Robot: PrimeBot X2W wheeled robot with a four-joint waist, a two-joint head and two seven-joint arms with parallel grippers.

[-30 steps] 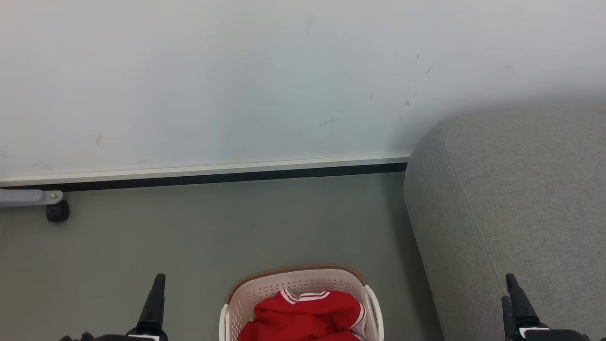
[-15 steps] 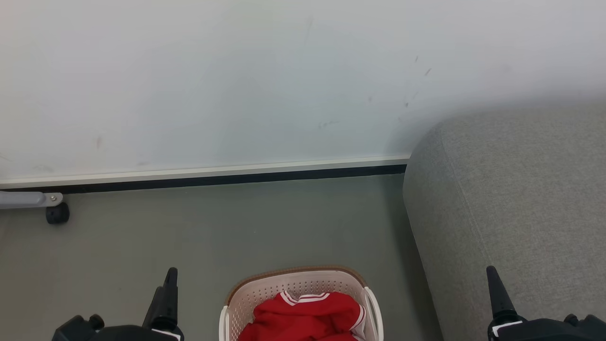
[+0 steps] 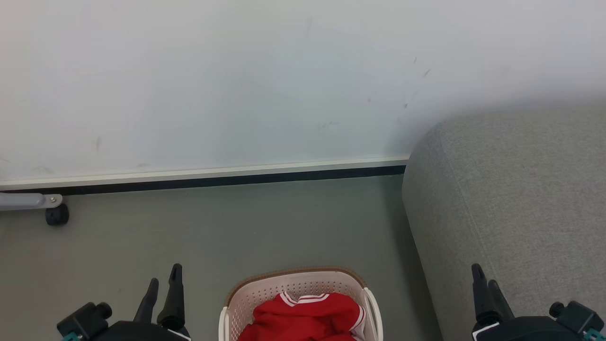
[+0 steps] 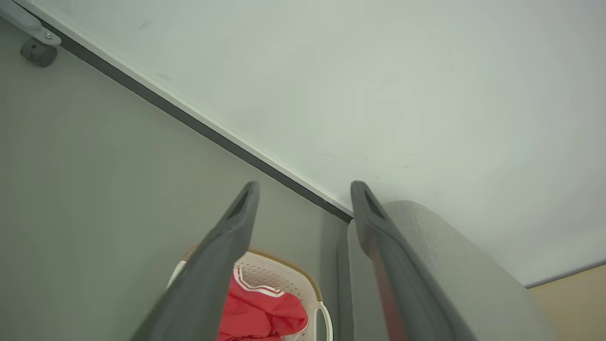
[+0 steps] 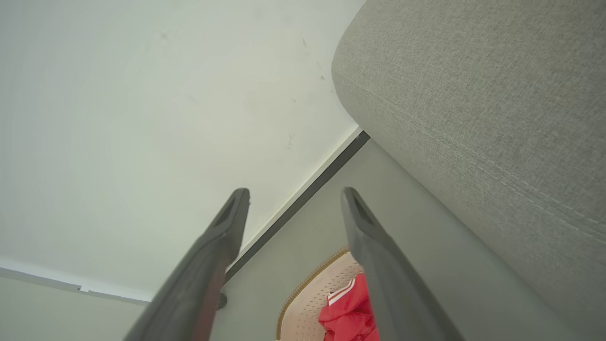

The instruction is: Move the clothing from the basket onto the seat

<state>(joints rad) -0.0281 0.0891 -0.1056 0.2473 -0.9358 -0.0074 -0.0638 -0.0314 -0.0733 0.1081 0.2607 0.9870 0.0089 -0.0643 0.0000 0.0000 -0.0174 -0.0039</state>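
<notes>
Inside the perforated basket (image 3: 293, 285) lies crumpled red clothing (image 3: 305, 317).

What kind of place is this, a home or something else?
Probably a plain indoor room, perhaps a living room or test space: a grey fabric sofa by a bare white wall, and a laundry basket of red clothing on a smooth grey floor.

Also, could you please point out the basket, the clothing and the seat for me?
basket (image 3: 265, 289): head view, perforated inner back wall.
clothing (image 3: 303, 319): head view, red fabric below the striped collar.
seat (image 3: 511, 199): head view, grey upholstery on its rounded end.
</notes>
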